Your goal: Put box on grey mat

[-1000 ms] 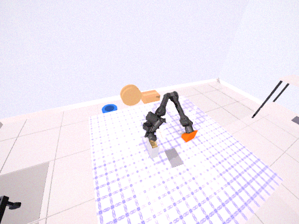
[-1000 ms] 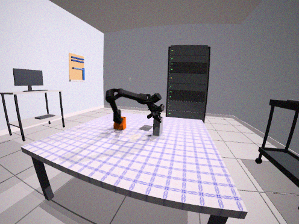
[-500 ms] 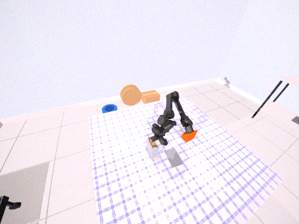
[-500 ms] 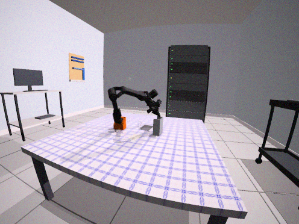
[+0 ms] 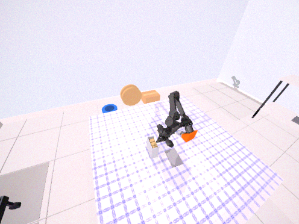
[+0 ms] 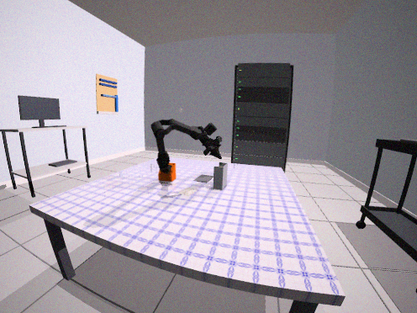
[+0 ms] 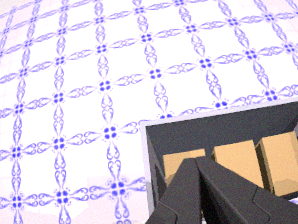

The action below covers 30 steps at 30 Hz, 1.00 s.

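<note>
Your closed gripper (image 5: 158,140) (image 6: 220,156) (image 7: 194,167) hovers by the bin (image 5: 152,152) (image 6: 219,177) (image 7: 148,165)

Its fingers are pressed together, holding nothing; three tan-topped boxes (image 5: 153,143) (image 7: 237,159) stand inside, toward four o'clock in your wrist view, their codes unreadable.

Reach codes unreadable, bin (image 5: 153,152) (image 6: 219,177) (image 7: 148,165) cropped at wrist view's edge

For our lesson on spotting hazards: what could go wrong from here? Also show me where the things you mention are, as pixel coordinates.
The shut gripper (image 5: 158,141) (image 6: 220,157) (image 7: 194,167) could knock the bin (image 5: 153,153) (image 6: 219,177) (image 7: 145,165) if lowered without opening. The boxes (image 5: 153,143) (image 7: 237,159) stand close together, so fingers might disturb a neighbour. No reach code is readable, so the wrong box might be picked.
</note>
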Motion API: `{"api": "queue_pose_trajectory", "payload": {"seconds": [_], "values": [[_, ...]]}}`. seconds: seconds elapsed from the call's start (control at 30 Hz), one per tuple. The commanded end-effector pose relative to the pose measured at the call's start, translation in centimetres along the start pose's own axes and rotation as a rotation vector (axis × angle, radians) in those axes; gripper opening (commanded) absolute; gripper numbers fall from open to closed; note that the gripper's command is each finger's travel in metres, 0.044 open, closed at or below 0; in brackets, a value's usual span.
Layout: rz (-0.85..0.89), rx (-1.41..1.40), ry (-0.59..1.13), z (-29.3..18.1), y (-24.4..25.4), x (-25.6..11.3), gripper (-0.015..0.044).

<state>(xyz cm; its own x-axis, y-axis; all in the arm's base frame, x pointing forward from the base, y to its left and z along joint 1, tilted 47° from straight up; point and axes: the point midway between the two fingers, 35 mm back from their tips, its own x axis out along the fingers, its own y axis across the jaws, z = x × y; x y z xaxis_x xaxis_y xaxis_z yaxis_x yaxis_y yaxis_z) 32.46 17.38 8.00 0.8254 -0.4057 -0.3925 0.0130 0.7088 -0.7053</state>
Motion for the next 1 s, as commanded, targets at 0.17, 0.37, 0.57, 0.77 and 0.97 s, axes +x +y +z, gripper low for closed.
{"api": "queue_pose_trajectory", "payload": {"seconds": [0.17,0.37,0.57,0.77,0.97], "values": [[-0.005,-0.017,0.008,-2.8,0.1,2.4,0.0],[-0.006,-0.019,0.005,-3.4,0.0,3.0,0.0],[-0.007,-0.019,0.005,-3.9,0.0,3.4,0.0],[-0.007,-0.019,0.005,-3.9,0.0,3.5,0.0],[-0.007,-0.019,0.005,-3.9,0.0,3.5,0.0]]}}
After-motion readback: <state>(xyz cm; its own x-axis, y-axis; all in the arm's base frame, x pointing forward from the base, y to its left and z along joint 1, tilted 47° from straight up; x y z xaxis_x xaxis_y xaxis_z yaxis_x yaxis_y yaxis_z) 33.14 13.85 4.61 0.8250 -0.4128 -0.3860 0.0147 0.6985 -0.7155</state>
